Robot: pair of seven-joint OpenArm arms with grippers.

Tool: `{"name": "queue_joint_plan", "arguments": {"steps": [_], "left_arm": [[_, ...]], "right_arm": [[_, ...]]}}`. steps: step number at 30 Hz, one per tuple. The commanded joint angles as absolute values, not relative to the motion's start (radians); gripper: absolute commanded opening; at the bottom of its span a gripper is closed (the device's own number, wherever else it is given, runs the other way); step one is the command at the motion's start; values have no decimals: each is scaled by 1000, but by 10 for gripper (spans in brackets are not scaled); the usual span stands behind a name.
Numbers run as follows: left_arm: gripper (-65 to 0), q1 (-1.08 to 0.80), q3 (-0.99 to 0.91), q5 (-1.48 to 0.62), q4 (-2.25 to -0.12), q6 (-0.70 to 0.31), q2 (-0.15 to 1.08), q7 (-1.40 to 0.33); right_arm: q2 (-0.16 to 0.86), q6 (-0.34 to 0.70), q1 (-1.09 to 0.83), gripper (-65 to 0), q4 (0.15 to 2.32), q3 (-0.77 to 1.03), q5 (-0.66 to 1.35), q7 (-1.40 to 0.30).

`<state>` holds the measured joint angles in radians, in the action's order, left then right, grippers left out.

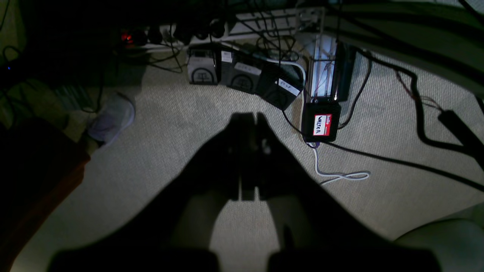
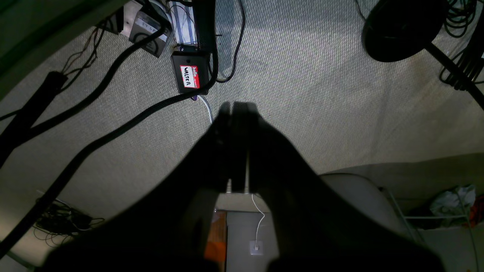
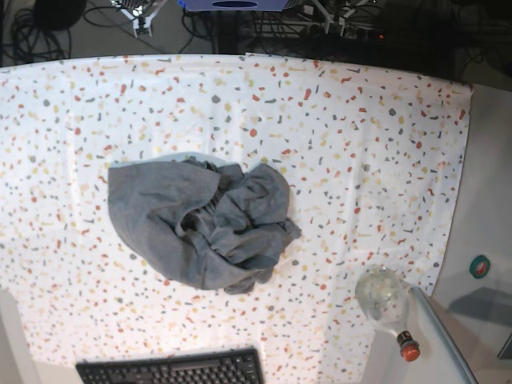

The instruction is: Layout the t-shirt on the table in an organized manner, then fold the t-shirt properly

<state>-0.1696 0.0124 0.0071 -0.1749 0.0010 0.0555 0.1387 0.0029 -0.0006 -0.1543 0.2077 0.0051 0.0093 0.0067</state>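
table (image 3: 384, 120): we see a big speckled cloth with bare room on every side of the shirt for a spread
t-shirt (image 3: 200, 224): crumpled grey heap, left of centre; we judge nothing laid out yet
step: we'd find collar or hem first, take two well-apart points, lift and draw flat before any fold
left gripper (image 1: 249, 124): off the table, over carpet and cables, fingers pressed together, holding nothing
right gripper (image 2: 236, 113): likewise closed and empty
keyboard (image 3: 172, 370): at the near edge
bottle (image 3: 386, 300): on the cloth's near right corner, neck past the edge
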Motion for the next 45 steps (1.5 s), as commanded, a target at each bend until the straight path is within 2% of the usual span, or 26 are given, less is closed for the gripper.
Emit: {"name": "queue_joint_plan", "arguments": {"steps": [1, 14, 19, 22, 28, 36, 45], "left_arm": [[-650, -179, 12, 5, -176, 5, 58, 140], [-650, -193, 12, 5, -177, 5, 59, 140], [-650, -219, 12, 5, -206, 5, 71, 142], [-650, -297, 12, 5, -309, 5, 88, 142], [-650, -529, 12, -1, -653, 5, 159, 140], [-650, -687, 10, -5, -883, 5, 202, 140], [-650, -917, -5, -8, -1268, 5, 231, 140]], "right_arm": [[8, -7, -163, -650, 209, 4, 4, 7], [8, -7, -163, -650, 209, 4, 4, 7], [8, -7, -219, -650, 257, 4, 4, 21], [8, -7, -308, -650, 354, 4, 4, 22], [8, -7, -536, -650, 670, 12, 7, 21], [8, -8, -636, -650, 819, 16, 7, 19], [4, -8, -828, -650, 1173, 208, 8, -31]]}}
